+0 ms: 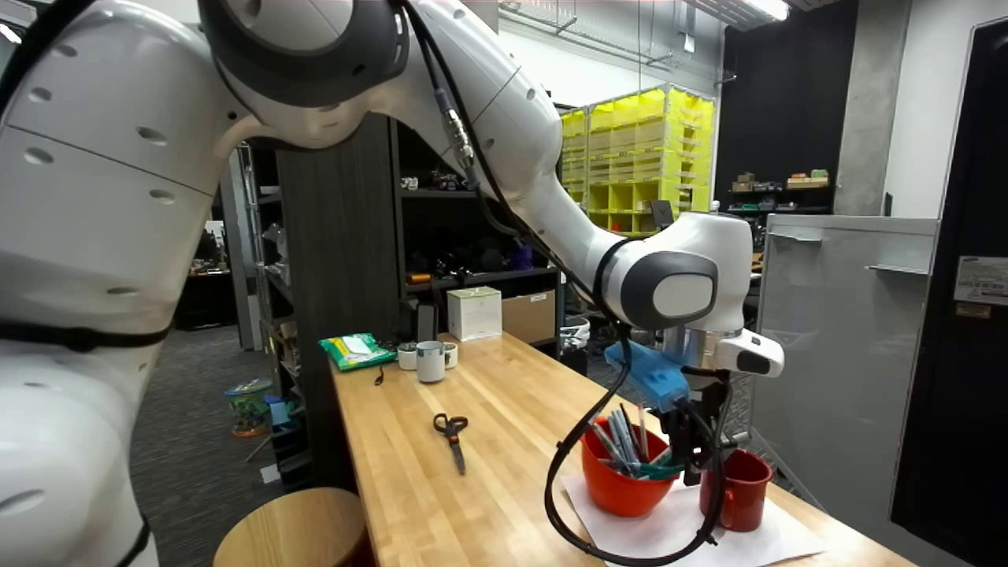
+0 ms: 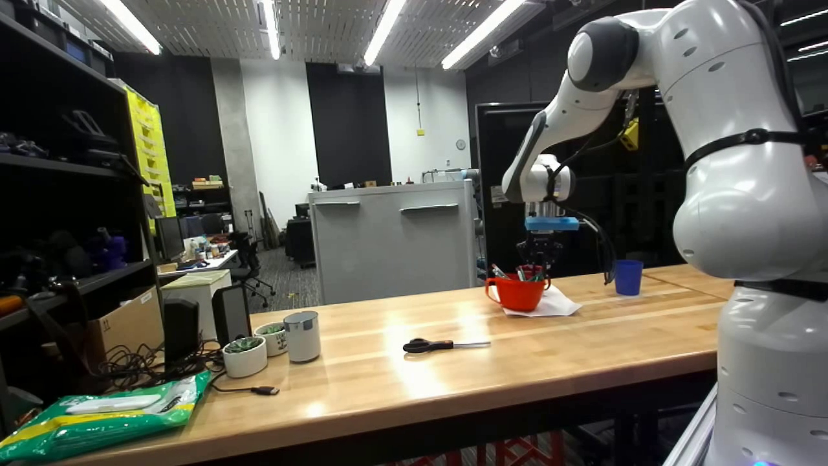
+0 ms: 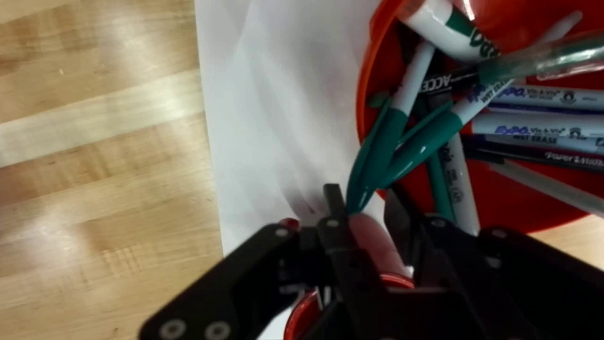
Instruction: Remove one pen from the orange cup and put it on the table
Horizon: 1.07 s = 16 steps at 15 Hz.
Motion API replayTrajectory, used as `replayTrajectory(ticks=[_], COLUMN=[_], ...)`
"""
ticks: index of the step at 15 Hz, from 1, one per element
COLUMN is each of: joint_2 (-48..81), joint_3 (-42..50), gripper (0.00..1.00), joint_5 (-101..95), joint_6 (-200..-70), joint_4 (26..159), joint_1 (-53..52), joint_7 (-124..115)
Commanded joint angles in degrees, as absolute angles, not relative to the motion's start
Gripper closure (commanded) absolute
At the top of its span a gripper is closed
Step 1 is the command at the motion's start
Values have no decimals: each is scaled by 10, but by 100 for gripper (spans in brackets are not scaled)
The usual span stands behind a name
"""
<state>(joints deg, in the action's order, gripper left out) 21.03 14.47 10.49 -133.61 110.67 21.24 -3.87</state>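
You have the gripper (image 3: 364, 196) pointing down between the orange cup (image 1: 626, 496) and the darker red cup (image 1: 746, 500), near both. Its fingers stand partly apart. In the wrist view, the teal-capped end of a white-barrelled pen (image 3: 392, 127) reaches into the gap, closer to the finger on that view's left; pale paper shows between the cap and the finger on the right, so you don't have it pinched. Whether the cap touches the nearer finger, you cannot tell. The pen's barrel runs back over the rim into the orange cup, up and right of your fingertips there, among markers (image 3: 557, 126). A second teal-capped pen (image 3: 434, 138) slants toward the same gap.

Below your gripper, both cups stand on a white sheet (image 3: 264, 118) on the counter (image 1: 512, 409). The scissors (image 2: 446, 345) lie well apart, left of your gripper in both exterior views; in an exterior view a blue cup (image 2: 628, 278) stands to its right.
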Motion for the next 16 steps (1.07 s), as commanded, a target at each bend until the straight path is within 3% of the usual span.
replayTrajectory(ticks=[1,13,14,16], joint_2=[209,193,192,190], joint_3=[141,139,139,140], gripper=[99,100,74,69], joint_5=[114,93,91,88], joint_6=[-1326,-1339,-1339,-1340], joint_4=[1104,1116,1117,1119], joint_1=[210,187,185,182], joint_7=[-28,-32,-33,-35])
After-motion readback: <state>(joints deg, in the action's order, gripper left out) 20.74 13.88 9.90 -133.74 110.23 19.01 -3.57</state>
